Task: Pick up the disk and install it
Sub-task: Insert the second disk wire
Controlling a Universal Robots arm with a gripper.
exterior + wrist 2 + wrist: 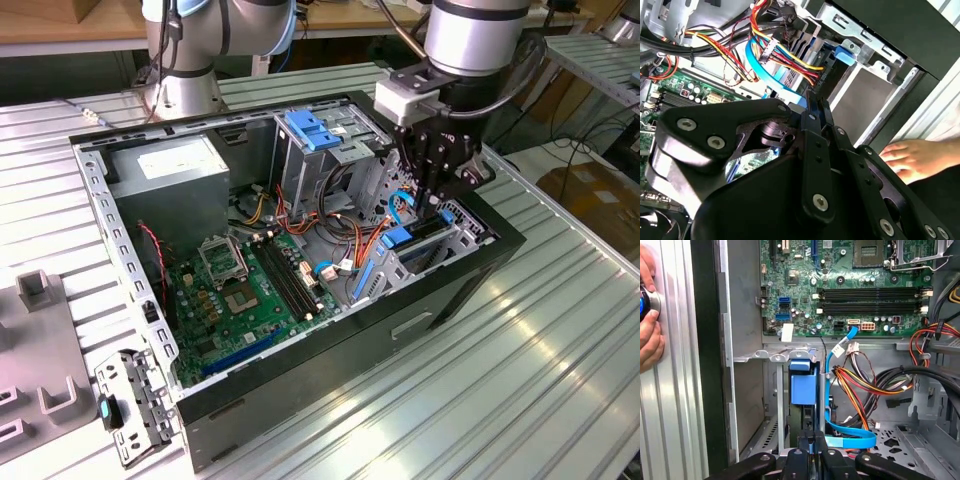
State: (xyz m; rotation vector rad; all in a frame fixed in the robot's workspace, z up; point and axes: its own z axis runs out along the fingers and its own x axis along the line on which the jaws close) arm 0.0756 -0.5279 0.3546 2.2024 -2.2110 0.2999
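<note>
Jaws pressed together edge-on over the disk (pixel 802 385); can't tell if they actually pinch it. Gripper (pixel 811 447) sits right above the drive bay (pixel 440 240) in the computer case (pixel 480 290). Disk stands on edge in that bay, blue frame up, beside the blue flat cable (pixel 845 437). A hand (pixel 912 157) rests outside the case wall nearest the bay.

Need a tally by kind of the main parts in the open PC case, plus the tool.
Power-supply box: 1
Motherboard: 1
CPU socket: 1
Light-blue bracket: 1
Disk, blue-framed, on edge in the bay: 1
Blue flat cable: 1
Tool: 1
Total: 7
</note>
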